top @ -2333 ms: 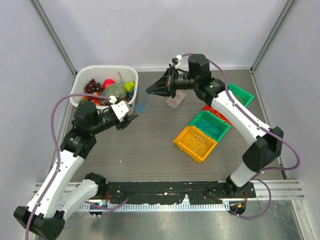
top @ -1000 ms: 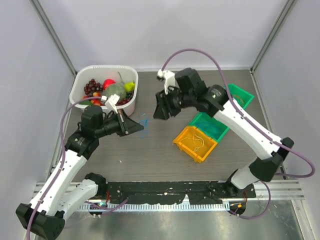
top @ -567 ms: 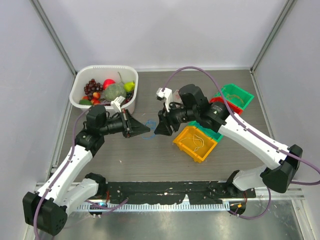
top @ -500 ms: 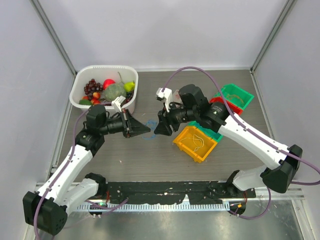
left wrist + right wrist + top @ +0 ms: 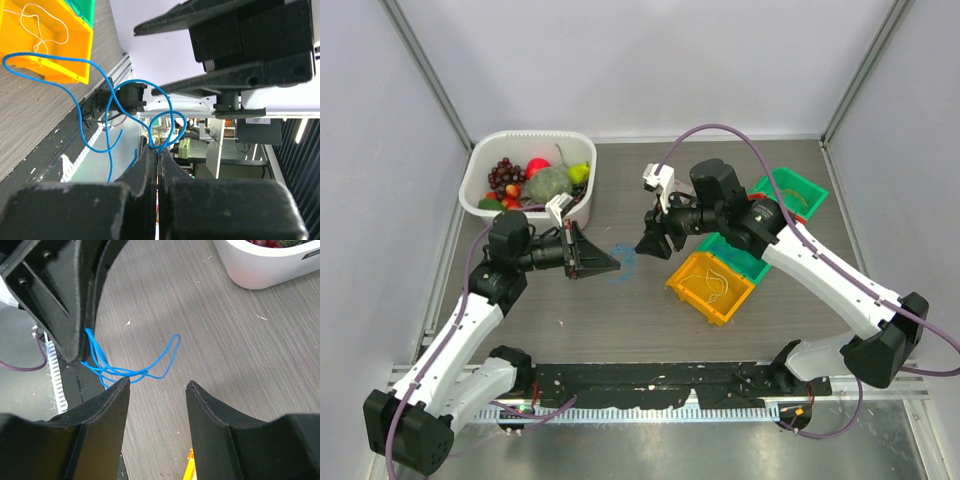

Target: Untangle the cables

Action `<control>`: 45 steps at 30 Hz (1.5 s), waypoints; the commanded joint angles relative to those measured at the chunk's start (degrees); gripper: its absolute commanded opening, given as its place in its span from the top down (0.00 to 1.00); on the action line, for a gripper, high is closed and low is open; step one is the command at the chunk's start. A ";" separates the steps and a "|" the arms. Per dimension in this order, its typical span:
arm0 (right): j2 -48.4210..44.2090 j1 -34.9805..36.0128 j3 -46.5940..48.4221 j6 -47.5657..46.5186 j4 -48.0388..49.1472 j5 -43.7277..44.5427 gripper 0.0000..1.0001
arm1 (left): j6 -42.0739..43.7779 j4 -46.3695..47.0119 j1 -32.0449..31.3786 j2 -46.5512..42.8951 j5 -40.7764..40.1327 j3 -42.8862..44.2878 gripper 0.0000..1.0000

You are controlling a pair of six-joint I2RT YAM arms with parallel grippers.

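Observation:
My left gripper (image 5: 617, 263) is shut on a thin blue cable (image 5: 628, 256) over the middle of the table. In the left wrist view the blue cable (image 5: 169, 114) hangs in tangled loops from the pinched fingertips (image 5: 156, 150). My right gripper (image 5: 646, 246) faces it from the right, open and holding nothing. In the right wrist view the blue cable (image 5: 131, 372) lies just past the tip of its left finger, and the gap (image 5: 157, 385) holds only table. A white cable (image 5: 715, 282) lies in the yellow bin (image 5: 705, 308). Other cables are not clearly visible.
A white basket (image 5: 480, 165) of toy fruit stands at the back left, near the left arm's wrist. Right of the grippers is a row of bins: the yellow one, a green one (image 5: 740, 250), and another green one (image 5: 798, 187) farther back.
The right gripper has come down, and its jaws have widened. The left gripper has shut on the blue cable and turned.

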 commanded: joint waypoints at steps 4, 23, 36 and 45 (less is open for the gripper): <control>0.30 -1.05 2.41 -2.00 -1.02 -12.92 0.47 | 0.25 1.28 0.24 -1.32 3.29 0.23 1.00; 1.37 -0.27 7.06 10.92 5.39 -13.99 0.47 | 6.57 -7.76 0.24 -0.18 3.47 2.69 1.00; 7.07 2.11 10.23 10.49 1.45 -14.78 0.59 | 6.06 -7.07 0.32 1.40 4.34 3.40 1.00; 8.13 2.20 10.14 8.99 -0.75 -15.21 0.67 | 4.48 -4.88 0.15 1.05 4.43 2.17 1.00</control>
